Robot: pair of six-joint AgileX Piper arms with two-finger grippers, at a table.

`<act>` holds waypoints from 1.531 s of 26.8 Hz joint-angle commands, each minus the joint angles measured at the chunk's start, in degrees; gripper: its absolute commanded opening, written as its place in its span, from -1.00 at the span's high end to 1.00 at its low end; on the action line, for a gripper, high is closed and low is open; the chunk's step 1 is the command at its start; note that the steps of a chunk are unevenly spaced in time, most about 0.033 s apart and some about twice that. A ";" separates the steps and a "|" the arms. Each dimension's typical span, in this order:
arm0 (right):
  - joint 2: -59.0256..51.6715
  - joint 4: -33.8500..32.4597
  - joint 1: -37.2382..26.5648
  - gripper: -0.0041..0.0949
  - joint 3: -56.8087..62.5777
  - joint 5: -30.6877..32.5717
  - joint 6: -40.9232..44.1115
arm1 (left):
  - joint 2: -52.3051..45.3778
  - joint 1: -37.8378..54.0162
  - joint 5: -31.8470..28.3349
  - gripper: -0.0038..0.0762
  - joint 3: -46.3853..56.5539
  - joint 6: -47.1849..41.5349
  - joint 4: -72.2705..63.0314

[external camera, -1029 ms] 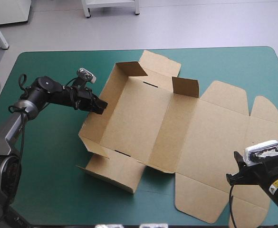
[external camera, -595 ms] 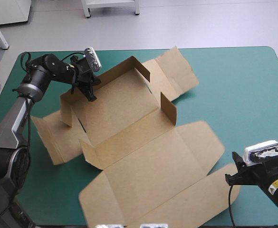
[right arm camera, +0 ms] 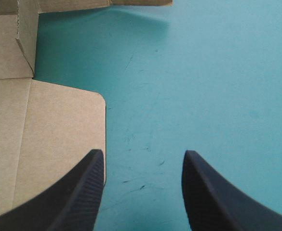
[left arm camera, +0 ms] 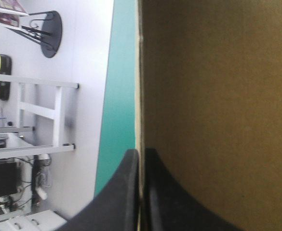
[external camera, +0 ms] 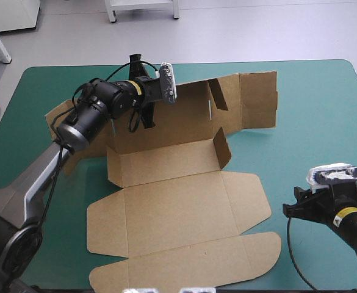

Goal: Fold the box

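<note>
Teal-green desk (external camera: 324, 110) holds the brown box (external camera: 172, 213) spread over its middle, where the left hand (left arm camera: 141, 153) pinches a raised wall at 11 o'clock and should, I think, fold slowly without letting go, while the right hand (right arm camera: 143, 158) hangs spread wide at 4 o'clock.

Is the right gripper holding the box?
No: the right gripper stands open with only the cover in its gap, the box off to one side.
</note>
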 commanded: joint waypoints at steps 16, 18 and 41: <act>35.11 7.67 -8.21 -0.02 -36.70 11.00 -12.51 | -12.45 -14.78 -14.66 0.92 27.47 -52.72 49.51; 38.24 12.47 -10.21 -0.02 -39.57 12.31 -15.25 | -12.35 -14.78 -14.78 0.92 27.47 -52.72 49.51; 55.95 29.52 -14.13 0.03 -57.69 25.82 -25.18 | -12.24 -19.43 -12.16 0.92 31.63 -72.87 70.82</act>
